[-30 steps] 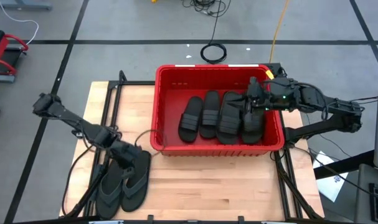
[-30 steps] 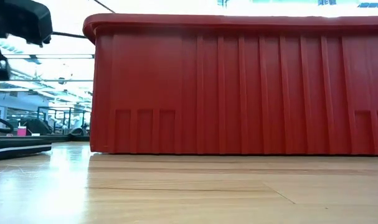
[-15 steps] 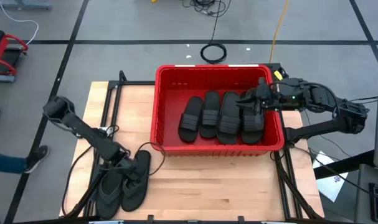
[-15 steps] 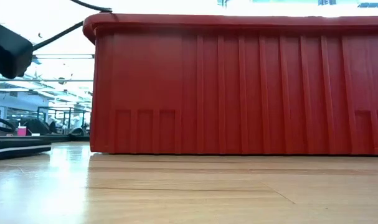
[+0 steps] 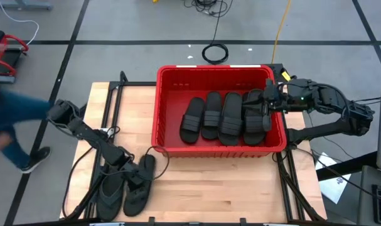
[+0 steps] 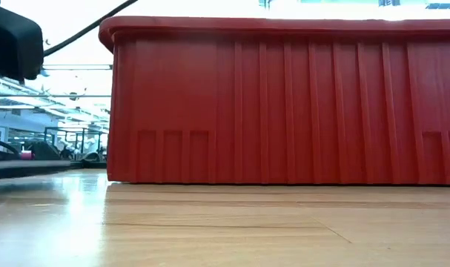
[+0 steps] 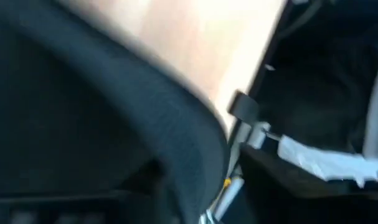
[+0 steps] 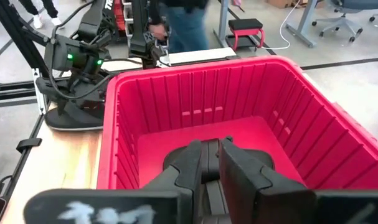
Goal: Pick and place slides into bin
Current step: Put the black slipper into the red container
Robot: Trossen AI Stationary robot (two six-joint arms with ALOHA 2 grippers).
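The red bin (image 5: 215, 75) stands at the table's far right and holds several black slides (image 5: 218, 118) lying flat side by side on its floor. My right gripper (image 5: 266, 105) hovers open over the rightmost slide (image 5: 257, 118), inside the bin's right end. The slides' ribbed straps show in the right wrist view (image 8: 204, 163). Two dark grey flip-flops (image 5: 124, 191) lie on the table at the near left. My left gripper (image 5: 123, 171) is low over their middles. The left wrist view shows a dark blurred flip-flop (image 7: 83, 137) close up.
The bin's red wall (image 6: 284, 104) fills the low view. Bare wood (image 5: 221, 188) lies between the bin and the near edge. A person (image 5: 8, 125) moves past the table's left side. Another person (image 8: 176, 25) stands farther off on that side.
My left gripper has gone toward the near edge and down onto the flip-flops. My right gripper has drawn a little toward the table's right edge above the rightmost slide. A person has walked in at the left.
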